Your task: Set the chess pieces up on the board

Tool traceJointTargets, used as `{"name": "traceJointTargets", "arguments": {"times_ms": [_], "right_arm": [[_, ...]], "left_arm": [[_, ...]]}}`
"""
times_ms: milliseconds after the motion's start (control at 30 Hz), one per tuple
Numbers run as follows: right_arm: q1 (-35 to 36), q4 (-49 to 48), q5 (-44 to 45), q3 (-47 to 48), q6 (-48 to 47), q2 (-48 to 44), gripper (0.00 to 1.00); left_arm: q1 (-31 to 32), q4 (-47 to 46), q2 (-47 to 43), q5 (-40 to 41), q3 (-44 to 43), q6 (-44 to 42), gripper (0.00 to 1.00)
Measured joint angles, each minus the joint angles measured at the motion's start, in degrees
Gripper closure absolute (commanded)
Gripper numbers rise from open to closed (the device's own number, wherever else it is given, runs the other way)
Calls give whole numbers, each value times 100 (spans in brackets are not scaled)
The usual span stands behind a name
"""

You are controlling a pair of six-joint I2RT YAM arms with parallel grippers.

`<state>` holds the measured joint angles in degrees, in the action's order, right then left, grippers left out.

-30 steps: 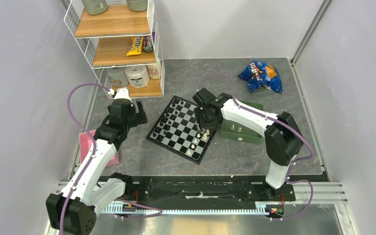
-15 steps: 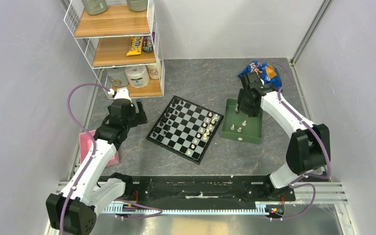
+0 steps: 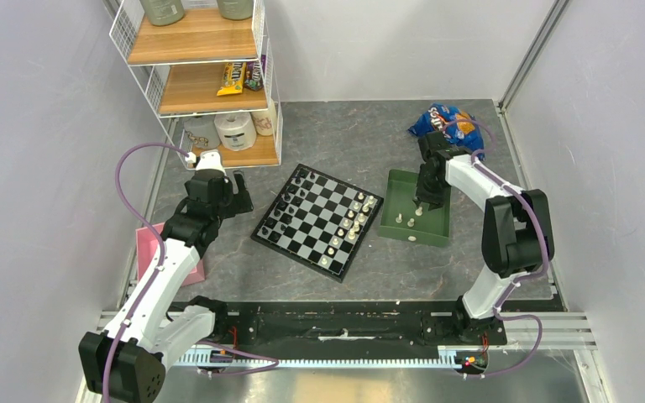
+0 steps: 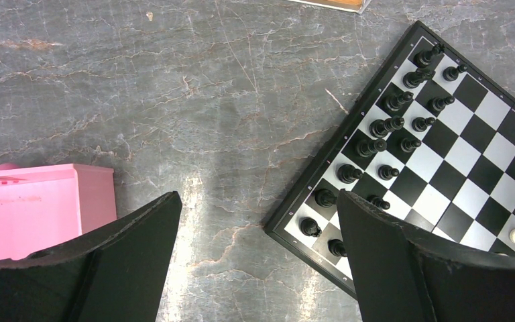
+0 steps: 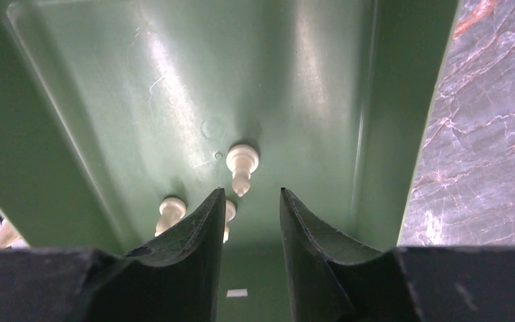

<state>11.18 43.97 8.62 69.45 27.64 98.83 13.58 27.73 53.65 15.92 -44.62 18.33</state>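
Observation:
The board (image 3: pixel 315 220) lies at mid-table, with black figures (image 3: pixel 288 207) along its left side and cream-white chess pieces (image 3: pixel 348 222) lined up along its right side. A few more white pieces (image 3: pixel 405 221) stand in the green tray (image 3: pixel 396 191). My right gripper (image 3: pixel 424 201) hangs low inside the tray (image 5: pixel 141 87). It (image 5: pixel 251 194) is open with nothing between its fingers. One white piece (image 5: pixel 241 163) stands just beyond the tips, and two more (image 5: pixel 169 213) sit to their left. My left gripper (image 4: pixel 258 201) is open over bare table beside the board's corner (image 4: pixel 295 215).
A pink box (image 3: pixel 145 245) lies under the left arm, at the lower left (image 4: pixel 33 208) in the wrist view. A wire shelf rack (image 3: pixel 206 75) stands at the back left. A blue chip bag (image 3: pixel 447 130) lies behind the tray. Grey walls close in both sides.
My right arm has swung from the board's right side over to the green tray and sunk toward the pieces there, its jaws narrowing. The left arm has not moved.

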Motion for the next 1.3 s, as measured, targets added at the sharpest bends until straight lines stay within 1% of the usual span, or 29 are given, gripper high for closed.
{"name": "traceJointTargets", "arguments": {"times_ms": [333, 667, 767, 867, 1000, 1167, 1300], "right_arm": [[-59, -166, -131, 0, -50, 273, 67], [-59, -269, -216, 0, -79, 341, 89], [-59, -278, -238, 0, -74, 341, 93], [-59, -275, -256, 0, -74, 334, 96], [-59, -221, -363, 0, -74, 214, 97], [-33, -57, -564, 33, -74, -378, 99], [105, 116, -667, 249, -72, -791, 99]], "left_arm": [[0, 0, 0, 0, 0, 0, 6], [0, 0, 0, 2, 0, 0, 6], [0, 0, 0, 2, 0, 0, 6], [0, 0, 0, 2, 0, 0, 6], [0, 0, 0, 0, 0, 0, 6], [0, 0, 0, 0, 0, 0, 6], [0, 0, 0, 0, 0, 0, 6]]}}
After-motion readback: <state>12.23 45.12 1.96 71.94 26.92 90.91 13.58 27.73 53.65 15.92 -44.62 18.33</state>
